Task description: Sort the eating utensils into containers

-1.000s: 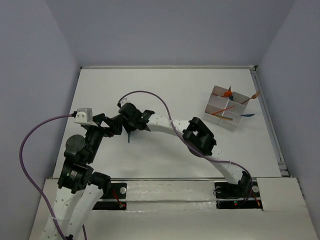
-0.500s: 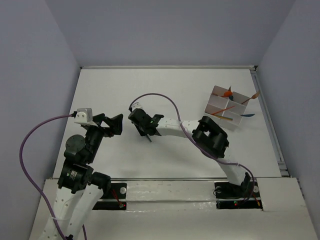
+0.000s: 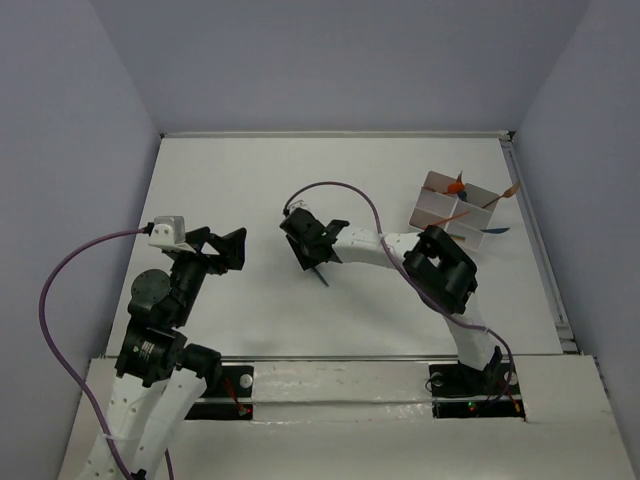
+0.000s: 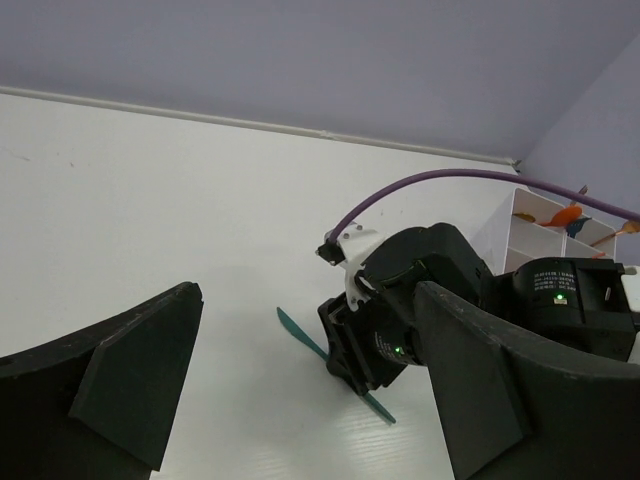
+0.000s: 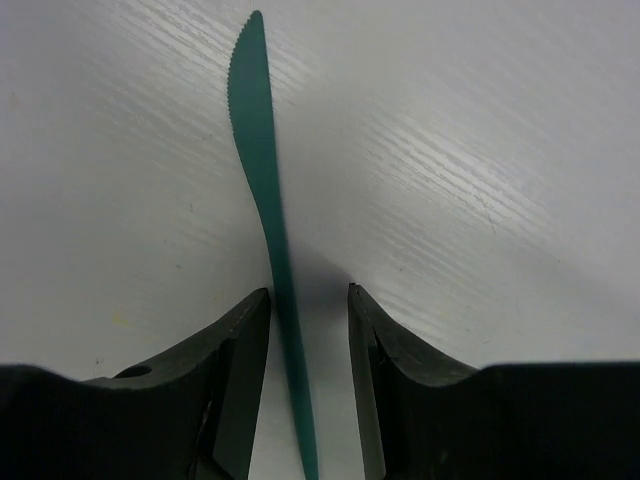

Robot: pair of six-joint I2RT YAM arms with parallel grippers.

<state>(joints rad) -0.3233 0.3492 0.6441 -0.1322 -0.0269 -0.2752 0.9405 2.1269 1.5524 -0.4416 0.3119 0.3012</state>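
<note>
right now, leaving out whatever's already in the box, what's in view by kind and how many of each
grippers: 2, the left gripper and the right gripper
purple cables: 2
white divided box: 1
teal knife, between the right gripper's fingers: 1
total: 6
</note>
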